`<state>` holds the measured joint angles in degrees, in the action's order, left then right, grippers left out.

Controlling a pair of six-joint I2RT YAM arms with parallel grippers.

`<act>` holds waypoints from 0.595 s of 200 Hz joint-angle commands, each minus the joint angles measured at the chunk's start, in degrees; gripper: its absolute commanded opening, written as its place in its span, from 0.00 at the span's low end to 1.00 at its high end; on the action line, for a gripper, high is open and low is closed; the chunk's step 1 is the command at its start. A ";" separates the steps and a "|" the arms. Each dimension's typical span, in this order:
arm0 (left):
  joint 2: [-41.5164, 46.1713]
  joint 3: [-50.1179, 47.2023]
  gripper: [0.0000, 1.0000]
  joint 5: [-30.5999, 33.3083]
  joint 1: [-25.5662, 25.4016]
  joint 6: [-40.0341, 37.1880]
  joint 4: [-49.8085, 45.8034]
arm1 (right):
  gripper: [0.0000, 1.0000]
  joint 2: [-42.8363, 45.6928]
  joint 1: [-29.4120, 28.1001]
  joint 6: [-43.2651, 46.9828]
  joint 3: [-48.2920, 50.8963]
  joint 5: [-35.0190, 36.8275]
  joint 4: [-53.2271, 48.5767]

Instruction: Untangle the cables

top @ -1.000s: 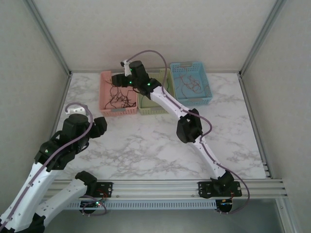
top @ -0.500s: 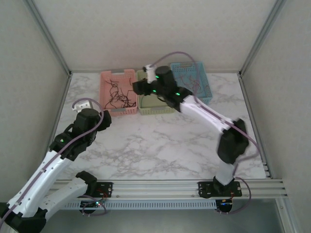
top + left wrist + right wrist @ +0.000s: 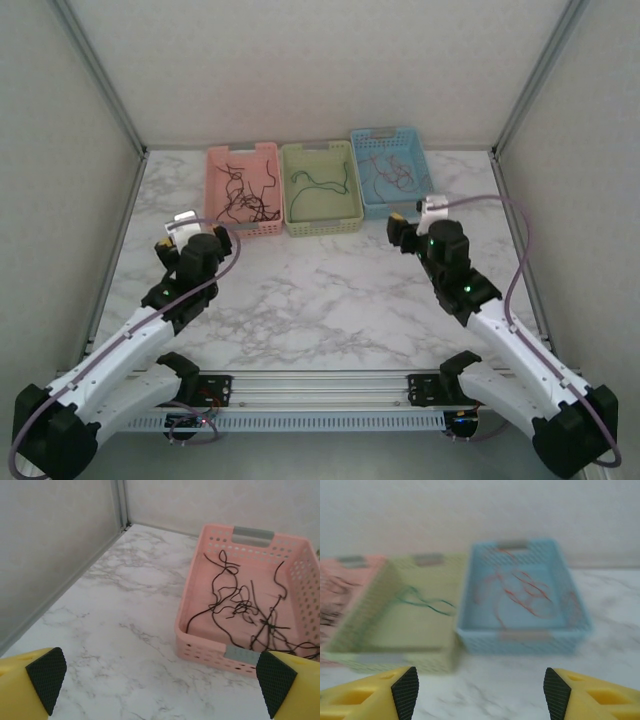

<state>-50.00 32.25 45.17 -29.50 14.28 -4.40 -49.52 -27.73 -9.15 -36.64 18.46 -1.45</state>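
Observation:
Thin black cables (image 3: 245, 200) lie tangled in a pink basket (image 3: 213, 190), shown close up in the left wrist view as black cables (image 3: 235, 602) in the pink basket (image 3: 200, 650). One dark green cable (image 3: 320, 182) lies in the green basket (image 3: 322, 226). Orange-red cables (image 3: 390, 175) lie in the blue basket (image 3: 400, 208). The right wrist view, blurred, shows the green cable (image 3: 427, 602) and the orange-red cables (image 3: 520, 592). My left gripper (image 3: 205, 238) (image 3: 160, 682) hangs open, left of and short of the pink basket. My right gripper (image 3: 408, 228) (image 3: 480, 692) is open in front of the blue basket. Neither holds anything.
The three baskets stand side by side at the back of the marble table (image 3: 320, 290). Walls and metal frame posts (image 3: 100, 80) close in the left, back and right. Bare marble (image 3: 110, 645) lies between both grippers and the baskets.
The right arm has pulled back from over the pink and green baskets to the front right. The left arm has moved forward toward the pink basket. Both jaws have opened wider.

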 commanded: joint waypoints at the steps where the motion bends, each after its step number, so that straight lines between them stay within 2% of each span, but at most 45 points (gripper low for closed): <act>1: 0.22 -5.99 1.00 4.11 0.82 -9.12 13.09 | 0.70 4.96 3.02 -0.53 8.54 12.46 1.44; 12: 0.02 -8.72 1.00 3.69 1.68 -12.04 17.15 | 0.71 6.26 4.79 -1.71 13.48 15.66 5.54; 27: -1.35 -11.25 1.00 2.01 3.92 -12.54 20.22 | 0.70 5.75 8.46 -2.44 16.89 16.43 9.88; 52: -5.65 -15.57 0.99 -2.99 8.47 -12.71 28.79 | 0.69 0.82 14.40 -4.96 17.15 14.14 11.35; 68: -11.21 -16.99 0.98 -6.87 12.20 -13.13 34.97 | 0.68 -3.99 16.06 -4.12 19.58 14.85 18.34; 84: -16.14 -15.38 0.96 -10.27 14.34 -14.46 38.00 | 0.68 -11.82 18.07 -4.36 22.36 15.04 29.04; 91: -18.10 -15.32 0.96 -13.18 15.38 -14.93 41.07 | 0.68 -14.03 18.48 -4.26 20.69 15.45 28.14; 104: -22.31 -12.82 0.96 -18.54 17.78 -15.55 41.84 | 0.68 -18.52 19.06 -1.75 19.72 15.32 33.71; 119: -26.86 -10.15 0.94 -19.07 18.50 -16.92 43.30 | 0.68 -21.51 21.64 -3.38 19.60 13.70 38.04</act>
<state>-71.57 17.65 33.36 -12.64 0.30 30.44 -67.40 -8.80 -11.99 -16.64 31.90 22.87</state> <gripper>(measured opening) 0.950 0.678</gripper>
